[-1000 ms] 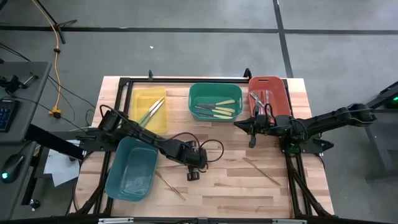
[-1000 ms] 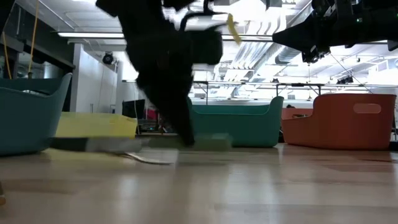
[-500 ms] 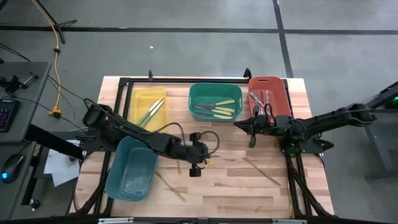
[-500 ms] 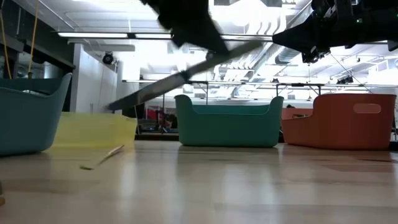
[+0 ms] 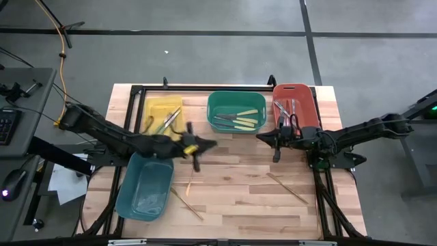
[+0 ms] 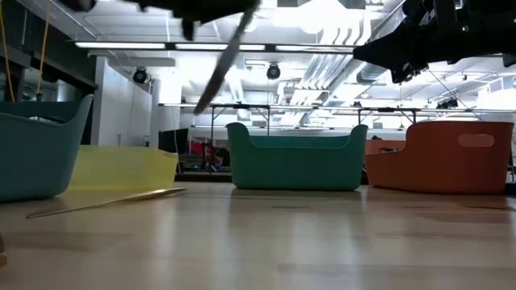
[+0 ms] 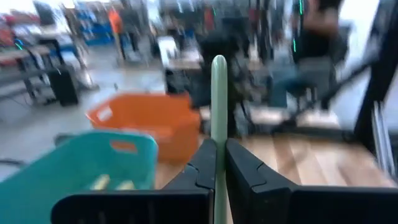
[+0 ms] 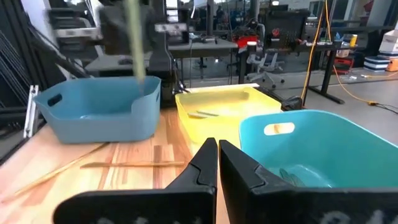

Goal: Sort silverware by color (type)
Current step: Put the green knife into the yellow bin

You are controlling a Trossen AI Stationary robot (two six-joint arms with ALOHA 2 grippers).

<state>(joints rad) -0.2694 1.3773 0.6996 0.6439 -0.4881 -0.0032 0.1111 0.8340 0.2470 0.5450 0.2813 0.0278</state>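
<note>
Now the left pincer, just at five o'clock of the yellow bin, clamps a green-handled utensil. Light, stiff and probably slick, it is best pinched mid-handle. The right pincer waits closed and empty at eight o'clock of the red bin.

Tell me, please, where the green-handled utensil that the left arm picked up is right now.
The green-handled utensil is clamped in the left gripper, held above the table just in front of the yellow bin and beside the light-blue bin in the high view.
</note>
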